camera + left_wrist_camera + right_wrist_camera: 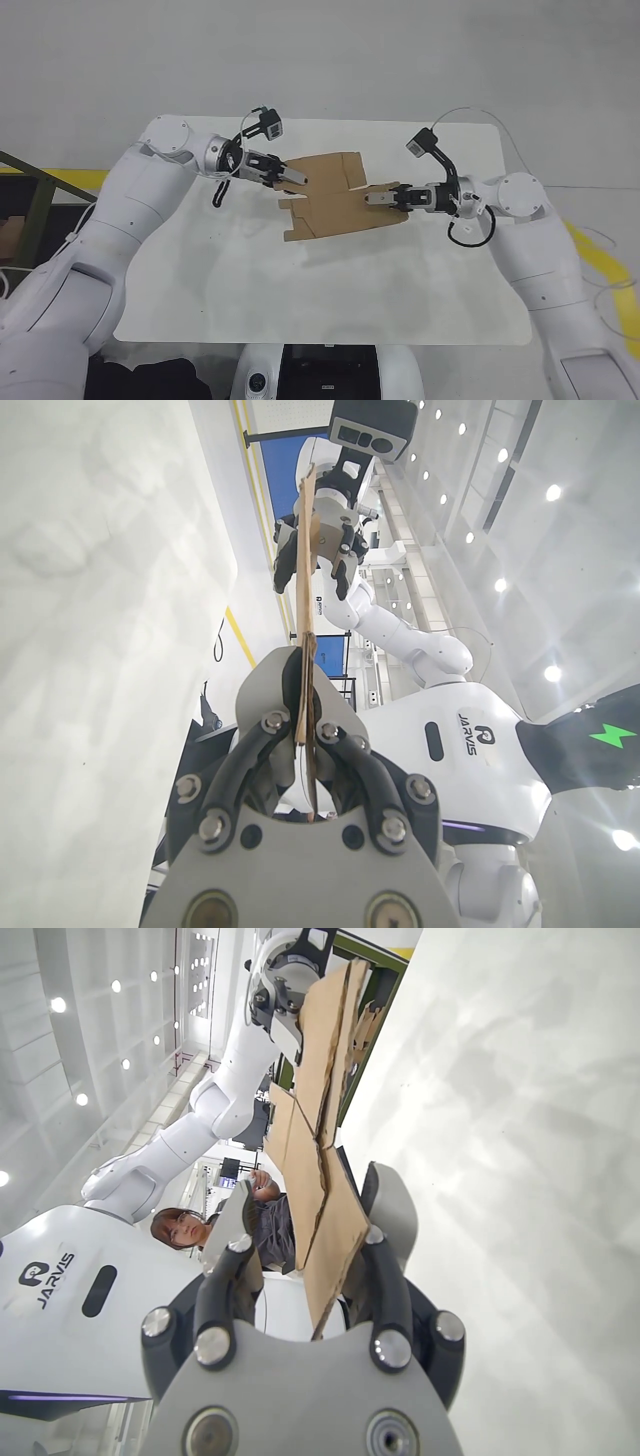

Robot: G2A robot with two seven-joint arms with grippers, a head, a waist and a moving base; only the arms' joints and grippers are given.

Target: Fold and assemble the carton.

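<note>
The carton point(328, 195) is a flat brown corrugated blank with its flaps spread out, not yet folded into a box. It hangs between the two arms over the far middle of the white counter point(420, 290), and its shadow falls on the counter nearer the robot. The left tool point(293, 176) meets the carton at the edge on the robot's left side. In the left wrist view this tool point(304, 660) is clamped on the board, with its fingers point(265, 685) pressed together against the cardboard. From there the carton point(303, 600) is seen edge-on as a thin strip running away toward the other arm, with the counter point(100, 600) beside it. The right tool point(372, 197) is at the opposite edge of the carton. In the right wrist view its fingers point(235, 1218) stand well apart, and the carton point(320, 1128) passes through the gap between them. The corner of the board seems to lie against one finger, though actual contact cannot be made out from this angle. The left wrist view agrees: the right tool point(311, 590) sits farther off with a finger on each side of the strip and a gap showing between them. In the right wrist view the board shows creases and cut slits between its panels, and the counter point(500, 1128) lies close alongside it. Whether any edge of the carton touches the counter cannot be told.
</note>
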